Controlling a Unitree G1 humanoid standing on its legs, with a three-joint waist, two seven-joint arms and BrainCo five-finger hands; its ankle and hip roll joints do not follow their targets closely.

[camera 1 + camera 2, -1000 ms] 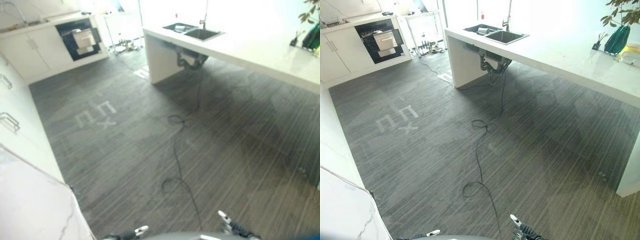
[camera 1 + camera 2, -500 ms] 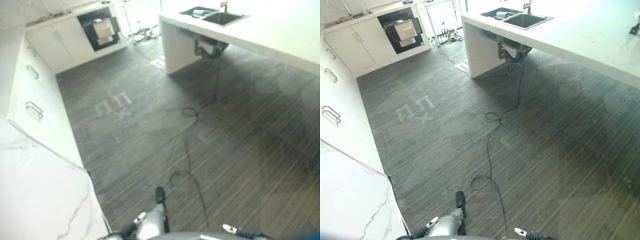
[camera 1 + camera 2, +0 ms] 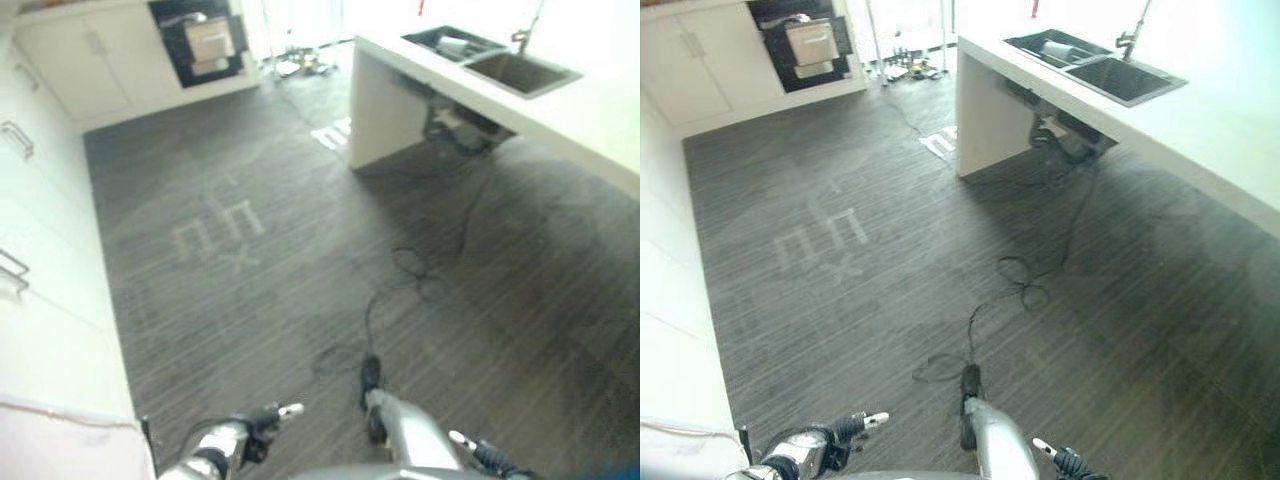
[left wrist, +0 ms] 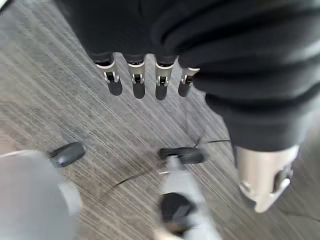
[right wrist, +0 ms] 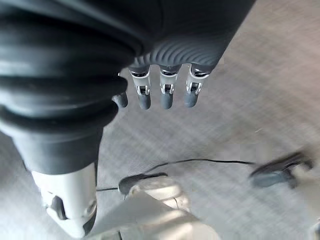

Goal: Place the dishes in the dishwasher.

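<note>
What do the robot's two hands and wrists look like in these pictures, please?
Both look alike. The left hand and right hand each have a row of silver fingers with dark rounded tips, plus a thicker silver thumb with a dark tip set apart. A dark ribbed cover wraps the back of each hand and the wrist.

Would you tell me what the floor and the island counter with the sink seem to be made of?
Floor: grey, fine-lined planks with a matte look, likely vinyl or laminate. Island counter: smooth, glossy white slab, perhaps stone or composite. Sink: dark inset basin, possibly metal; hard to tell.
</note>
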